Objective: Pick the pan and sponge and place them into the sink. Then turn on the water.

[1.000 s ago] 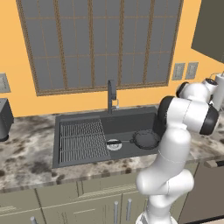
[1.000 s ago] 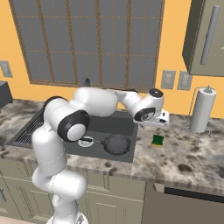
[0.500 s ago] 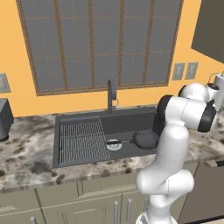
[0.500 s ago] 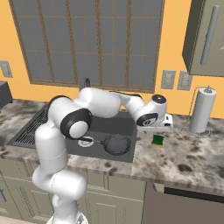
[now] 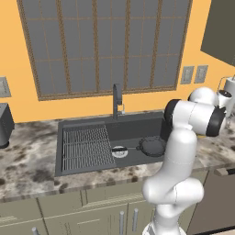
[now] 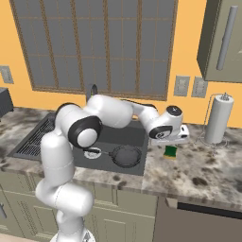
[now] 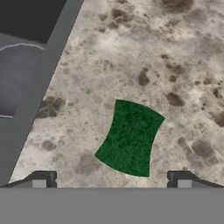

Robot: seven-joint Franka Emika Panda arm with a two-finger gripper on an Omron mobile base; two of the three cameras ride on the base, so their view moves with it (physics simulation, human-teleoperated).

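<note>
The pan [image 6: 125, 155] sits inside the sink [image 5: 133, 130], on the right side of it, near the round silver drain [image 5: 119, 151]. Its black handle points toward the drain. The wire grid [image 5: 87, 146] fills the left side of the sink. The tap [image 5: 117, 98] stands behind the sink, under the window [image 5: 101, 45].

The sponge [image 7: 130, 138] lies flat on the speckled desk [image 6: 203, 165], green side up, just to the right of the sink and not touching it. From the hand view the dark sink edge runs along the left side.

The gripper [image 6: 178, 137] hangs right above the sponge. Its jaws are wide open and hold nothing. The two dark fingertips [image 7: 43, 180] stand far apart, one on each side of the sponge, and they do not touch it.

A paper towel roll [image 6: 218, 119] stands on the desk further right, near the wall.
</note>
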